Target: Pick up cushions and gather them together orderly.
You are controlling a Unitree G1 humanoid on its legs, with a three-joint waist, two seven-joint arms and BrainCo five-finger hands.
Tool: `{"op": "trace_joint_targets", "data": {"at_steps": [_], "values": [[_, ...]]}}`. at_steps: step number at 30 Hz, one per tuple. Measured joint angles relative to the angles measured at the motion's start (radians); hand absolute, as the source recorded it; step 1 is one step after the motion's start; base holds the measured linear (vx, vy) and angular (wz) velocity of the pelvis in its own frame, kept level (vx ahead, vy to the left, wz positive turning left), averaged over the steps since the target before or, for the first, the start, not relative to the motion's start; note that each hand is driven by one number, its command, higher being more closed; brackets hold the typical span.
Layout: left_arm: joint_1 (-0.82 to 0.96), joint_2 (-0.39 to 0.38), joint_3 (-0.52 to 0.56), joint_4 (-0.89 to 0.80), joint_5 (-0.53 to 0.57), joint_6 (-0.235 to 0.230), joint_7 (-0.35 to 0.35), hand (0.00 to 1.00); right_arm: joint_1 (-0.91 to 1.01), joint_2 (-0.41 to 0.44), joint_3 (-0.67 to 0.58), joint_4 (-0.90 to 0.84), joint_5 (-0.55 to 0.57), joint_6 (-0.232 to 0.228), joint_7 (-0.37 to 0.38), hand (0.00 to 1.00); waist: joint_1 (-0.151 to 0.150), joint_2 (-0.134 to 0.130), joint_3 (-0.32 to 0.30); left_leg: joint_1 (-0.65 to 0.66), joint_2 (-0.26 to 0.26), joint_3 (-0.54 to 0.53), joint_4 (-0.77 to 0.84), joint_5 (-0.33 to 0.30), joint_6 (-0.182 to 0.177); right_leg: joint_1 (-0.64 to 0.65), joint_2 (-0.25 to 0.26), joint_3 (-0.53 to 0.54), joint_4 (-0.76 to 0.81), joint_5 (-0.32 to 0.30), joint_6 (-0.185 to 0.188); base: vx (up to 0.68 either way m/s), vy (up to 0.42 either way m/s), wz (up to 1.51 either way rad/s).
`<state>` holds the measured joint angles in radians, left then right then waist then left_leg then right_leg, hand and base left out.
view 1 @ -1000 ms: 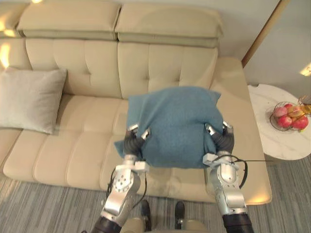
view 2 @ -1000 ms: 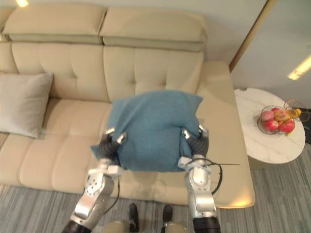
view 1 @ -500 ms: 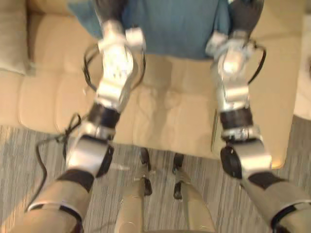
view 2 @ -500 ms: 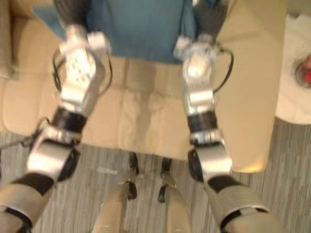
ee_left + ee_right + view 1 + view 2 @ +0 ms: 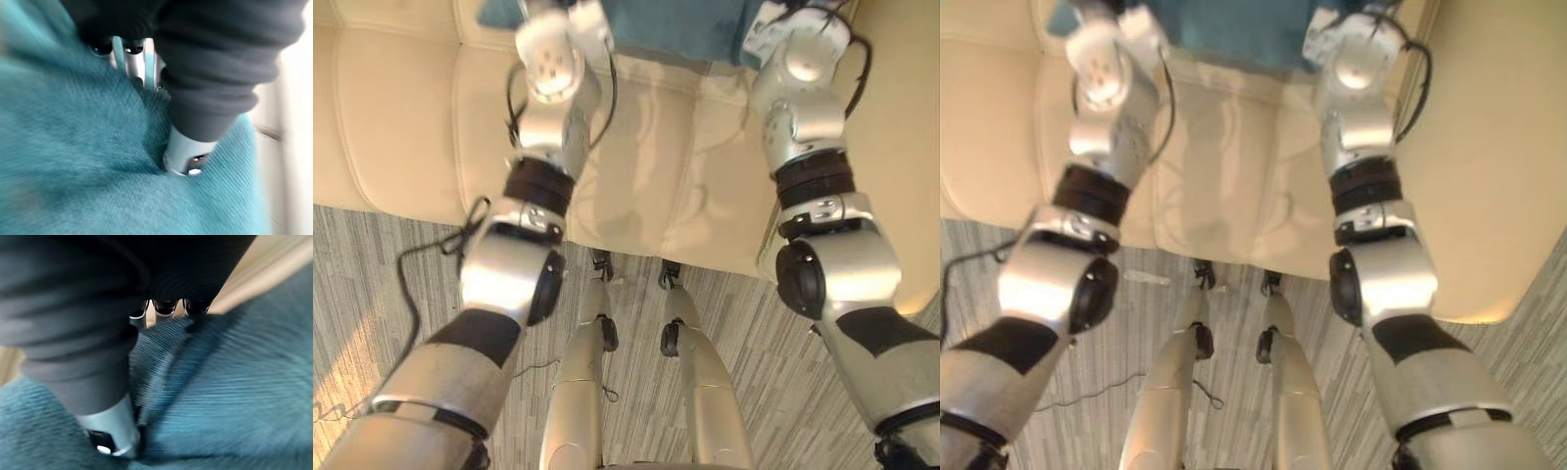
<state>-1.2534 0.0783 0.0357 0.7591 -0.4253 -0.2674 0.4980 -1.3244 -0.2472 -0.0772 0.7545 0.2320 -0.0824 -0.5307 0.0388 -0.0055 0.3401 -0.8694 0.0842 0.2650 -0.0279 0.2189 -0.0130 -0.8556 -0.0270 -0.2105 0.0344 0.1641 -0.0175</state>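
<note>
While the left eye view is looking steeply down, the cushion (image 5: pixel 675 24) is showing as a blue strip at the top edge, over the sofa (image 5: pixel 391 117) seat. Both forearms are running up to it, with grey floor (image 5: pixel 372 294) below.

Right eye view is giving the same: cushion sitting between the two wrists. I can't tell whether it's clearing the seat.

Left wrist view: left hand (image 5: pixel 187 149) is letting go of the cushion. Its thumb is still against the cover, fingers (image 5: pixel 149 61) are opening opposite, and a fold is bunching between them.

Right wrist view: right hand (image 5: pixel 111 428) is doing likewise on its side, thumb and fingers (image 5: pixel 166 307) opening around a ridge of fabric.

Handling, my read: it's looking light and very soft, the weave is giving grip, and nothing is fragile. The filling is yielding under the tips, so a shallow pinch is risking a cover-only hold and sag. I'd be taking it at both side edges, deep enough to catch the stuffing, hands level.
</note>
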Motion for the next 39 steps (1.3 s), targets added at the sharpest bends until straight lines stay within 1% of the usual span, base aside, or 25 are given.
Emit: {"op": "trace_joint_targets", "data": {"at_steps": [1,3,6,8,9,10,13,15,16,17,18,21,22,23,25,26,27,28,29,31,32,33,34,36,39], "values": [[0.058,-0.027,0.001,-0.047,-0.001,-0.011,-0.005,0.00,0.064,0.016,-0.014,-0.048,0.011,-0.001,0.000,0.00,0.000,0.000,0.000,0.007,0.005,0.001,0.016,0.000,0.000,0.001,0.000,0.000,0.029,-0.001,0.000,0.08,0.104,-0.02],[0.118,-0.040,-0.004,-0.084,-0.001,-0.011,-0.023,0.00,0.139,0.047,-0.041,-0.101,0.017,-0.005,0.002,0.00,0.002,0.000,0.000,0.035,0.012,0.001,0.018,0.000,0.000,0.009,0.001,0.001,0.072,-0.009,0.009,0.05,0.104,-0.02],[0.191,-0.035,-0.028,-0.114,0.000,-0.008,-0.057,0.00,0.244,0.071,-0.061,-0.173,0.048,-0.034,0.021,0.00,0.002,0.000,0.000,0.073,0.014,-0.001,0.035,-0.014,-0.017,0.024,-0.008,0.004,0.142,-0.046,0.014,0.02,0.060,0.06],[0.217,-0.013,-0.028,-0.132,-0.001,-0.007,-0.076,0.00,0.282,0.079,-0.082,-0.210,0.052,-0.046,0.034,0.00,0.004,-0.001,0.000,0.083,0.018,-0.001,0.038,-0.016,-0.019,0.027,-0.007,0.004,0.157,-0.049,0.014,-0.01,0.023,0.05],[0.235,0.008,-0.029,-0.141,-0.001,-0.004,-0.094,0.00,0.317,0.079,-0.093,-0.240,0.053,-0.058,0.051,0.00,0.002,-0.001,-0.001,0.092,0.017,-0.001,0.038,-0.029,-0.030,0.039,-0.008,0.006,0.157,-0.069,0.008,-0.02,0.009,0.05],[0.241,0.017,-0.029,-0.146,-0.001,-0.004,-0.097,0.00,0.331,0.079,-0.100,-0.252,0.054,-0.061,0.057,0.00,0.003,-0.002,-0.001,0.095,0.017,0.000,0.038,-0.032,-0.027,0.043,-0.008,0.007,0.157,-0.074,0.012,-0.04,-0.004,0.10],[0.286,0.066,-0.022,-0.171,-0.015,-0.004,-0.117,0.00,0.432,0.080,-0.127,-0.316,0.063,-0.069,0.087,0.00,0.002,-0.003,-0.001,0.125,0.018,0.001,0.048,-0.037,-0.022,0.083,-0.007,0.008,0.157,-0.103,-0.003,-0.05,-0.031,0.10],[0.357,0.088,-0.018,-0.220,-0.042,-0.004,-0.137,0.00,0.530,0.084,-0.139,-0.368,0.086,-0.071,0.111,0.00,0.003,-0.003,-0.001,0.179,0.020,0.004,0.055,-0.045,-0.015,0.138,-0.007,0.005,0.158,-0.121,-0.004,-0.05,-0.060,0.04],[0.446,0.087,-0.014,-0.285,-0.054,-0.007,-0.153,0.00,0.651,0.092,-0.152,-0.449,0.086,-0.077,0.134,0.00,0.004,-0.004,-0.002,0.227,0.025,0.004,0.087,-0.079,-0.013,0.198,-0.008,0.002,0.168,-0.143,-0.002,-0.01,-0.050,0.03],[0.479,0.087,-0.015,-0.308,-0.056,-0.008,-0.156,0.00,0.692,0.095,-0.155,-0.475,0.085,-0.078,0.140,0.00,0.005,-0.006,-0.003,0.245,0.025,0.004,0.094,-0.087,-0.019,0.217,-0.009,0.001,0.173,-0.153,0.000,0.01,-0.054,0.07],[0.559,0.082,-0.022,-0.356,-0.056,-0.011,-0.171,0.00,0.789,0.101,-0.156,-0.527,0.083,-0.081,0.161,0.00,0.004,-0.013,-0.007,0.286,0.026,0.004,0.109,-0.108,-0.015,0.264,-0.012,-0.003,0.175,-0.170,0.001,0.05,-0.033,0.04],[0.764,0.054,-0.028,-0.436,-0.055,-0.011,-0.207,0.00,1.024,0.151,-0.155,-0.621,0.071,-0.090,0.206,0.00,-0.004,-0.037,-0.071,0.346,0.026,0.004,0.119,-0.136,-0.017,0.333,-0.019,-0.023,0.177,-0.197,0.003,0.10,-0.019,0.09],[0.796,0.046,-0.028,-0.441,-0.053,-0.010,-0.214,0.00,1.058,0.159,-0.156,-0.629,0.063,-0.090,0.214,0.00,-0.006,-0.039,-0.077,0.359,0.026,0.003,0.119,-0.138,-0.018,0.348,-0.020,-0.027,0.176,-0.201,0.005,0.14,-0.014,0.18],[0.897,0.026,-0.027,-0.460,-0.046,-0.006,-0.236,0.00,1.141,0.178,-0.152,-0.631,0.033,-0.089,0.241,0.00,-0.008,-0.047,-0.097,0.394,0.025,0.003,0.120,-0.150,-0.018,0.389,-0.022,-0.032,0.171,-0.209,0.009,0.11,-0.010,0.12],[1.042,0.001,-0.027,-0.464,-0.027,0.003,-0.266,0.00,1.245,0.210,-0.151,-0.629,-0.023,-0.086,0.279,0.00,-0.008,-0.050,-0.124,0.454,0.023,0.005,0.127,-0.168,-0.019,0.451,-0.027,-0.036,0.169,-0.223,0.019,0.16,0.000,0.06],[1.073,-0.002,-0.028,-0.464,-0.026,0.006,-0.269,0.00,1.272,0.216,-0.149,-0.627,-0.039,-0.086,0.286,0.00,-0.007,-0.051,-0.132,0.465,0.022,0.007,0.132,-0.173,-0.019,0.465,-0.028,-0.035,0.168,-0.227,0.020,0.18,0.012,-0.01],[1.136,-0.013,-0.033,-0.460,-0.021,0.014,-0.285,0.00,1.323,0.226,-0.145,-0.613,-0.066,-0.085,0.302,0.00,-0.002,-0.051,-0.151,0.494,0.022,0.012,0.140,-0.187,-0.019,0.497,-0.029,-0.033,0.167,-0.238,0.025,0.14,0.013,-0.08],[1.203,-0.014,-0.034,-0.434,0.020,0.020,-0.306,0.00,1.366,0.240,-0.145,-0.564,-0.102,-0.084,0.325,0.00,0.001,-0.050,-0.183,0.528,0.021,0.018,0.141,-0.201,-0.023,0.532,-0.031,-0.032,0.159,-0.245,0.029,0.13,0.011,-0.08],[1.219,-0.015,-0.035,-0.416,0.041,0.024,-0.315,0.00,1.374,0.242,-0.145,-0.538,-0.117,-0.084,0.334,0.00,0.001,-0.050,-0.194,0.540,0.021,0.021,0.140,-0.206,-0.023,0.545,-0.030,-0.032,0.153,-0.246,0.030,0.15,0.011,-0.10],[1.251,-0.015,-0.033,-0.241,0.117,0.046,-0.355,0.00,1.390,0.245,-0.147,-0.345,-0.153,-0.080,0.367,0.00,0.001,-0.042,-0.248,0.586,0.017,0.027,0.131,-0.216,-0.030,0.595,-0.030,-0.029,0.129,-0.249,0.033,0.12,0.011,-0.05],[1.251,-0.015,-0.034,-0.214,0.127,0.048,-0.358,0.00,1.389,0.245,-0.148,-0.318,-0.153,-0.078,0.370,0.00,0.001,-0.041,-0.251,0.593,0.016,0.027,0.127,-0.217,-0.030,0.601,-0.030,-0.028,0.127,-0.249,0.033,0.08,0.013,-0.02],[1.249,-0.020,-0.030,-0.077,0.191,0.069,-0.379,0.00,1.381,0.245,-0.151,-0.174,-0.155,-0.065,0.390,0.00,-0.001,-0.034,-0.264,0.629,0.010,0.027,0.105,-0.216,-0.031,0.634,-0.030,-0.027,0.110,-0.249,0.033,0.08,0.019,-0.01],[1.247,-0.022,-0.028,-0.031,0.213,0.076,-0.388,0.00,1.380,0.245,-0.152,-0.120,-0.155,-0.062,0.396,0.00,-0.002,-0.032,-0.270,0.638,0.008,0.027,0.099,-0.216,-0.031,0.643,-0.030,-0.027,0.104,-0.249,0.033,0.07,0.021,0.00],[1.254,-0.031,-0.013,0.132,0.291,0.105,-0.410,0.00,1.367,0.245,-0.158,0.072,-0.157,-0.040,0.411,0.00,-0.006,-0.025,-0.280,0.689,-0.002,0.027,0.064,-0.211,-0.034,0.688,-0.030,-0.023,0.077,-0.248,0.034,0.07,0.025,-0.02],[1.286,-0.029,0.026,0.232,0.368,0.128,-0.414,0.00,1.369,0.248,-0.189,0.199,-0.156,-0.020,0.418,0.00,-0.015,-0.019,-0.286,0.753,-0.014,0.027,0.023,-0.205,-0.035,0.742,-0.030,-0.018,0.047,-0.244,0.040,0.08,0.030,-0.03]]}}
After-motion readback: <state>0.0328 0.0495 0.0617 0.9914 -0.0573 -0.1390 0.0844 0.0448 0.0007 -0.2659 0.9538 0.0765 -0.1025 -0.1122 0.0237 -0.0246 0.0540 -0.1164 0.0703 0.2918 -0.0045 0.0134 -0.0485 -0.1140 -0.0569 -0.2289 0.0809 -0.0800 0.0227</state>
